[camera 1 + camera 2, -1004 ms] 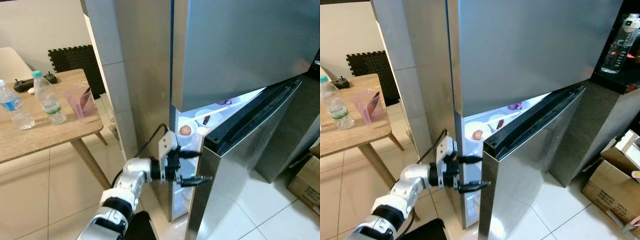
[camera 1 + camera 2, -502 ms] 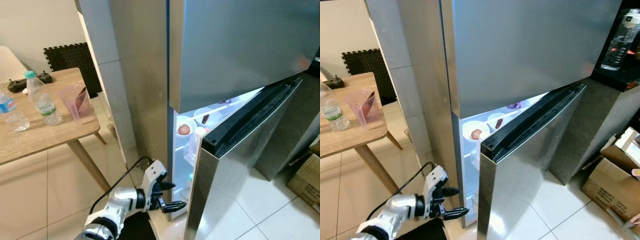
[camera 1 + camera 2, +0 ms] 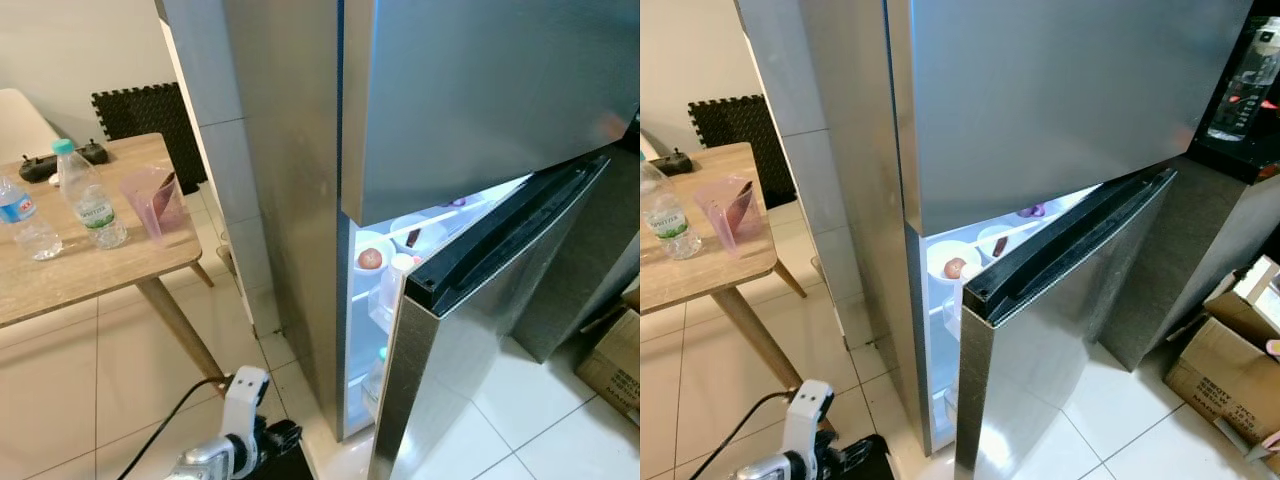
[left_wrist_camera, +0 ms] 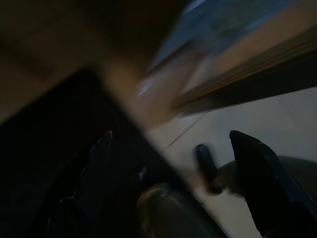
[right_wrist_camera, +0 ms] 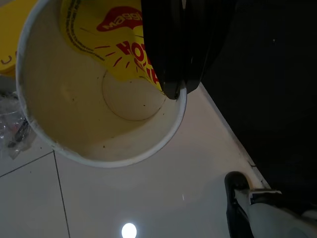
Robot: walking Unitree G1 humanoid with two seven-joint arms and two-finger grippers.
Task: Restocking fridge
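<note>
Since a second ago, the left arm has been drawn down and away from the fridge door [image 3: 470, 330]: it was level with the lit gap then, and now its white wrist block and black fingers are seen low by the floor, near the bottom edge of the left eye view. In that view the fridge [image 3: 300, 200] is seen with its lower door standing ajar, the interior lit, and a bowl holding a brownish round item [image 3: 370, 259] is seen on the upper shelf with a white bottle [image 3: 392, 285] just beside it at the door edge. To the left, a wooden table [image 3: 60, 275] carries two water bottles [image 3: 90, 195] and a pink cup [image 3: 152, 203]. In the right eye view the same door is seen half open, with a cardboard box [image 3: 1225, 365] on the tiles at the far right and a clear bottle [image 3: 1237, 85] on the dark counter above. In the left wrist view, which is dark and blurred, the left gripper [image 4: 171, 163] is seen with its two black fingers spread wide apart over pale tiles, nothing between them. In the right wrist view the right gripper [image 5: 171, 59] is clamped on the rim of a yellow paper cup [image 5: 99, 99] with red print, held above the white floor; the cup is empty inside.
</note>
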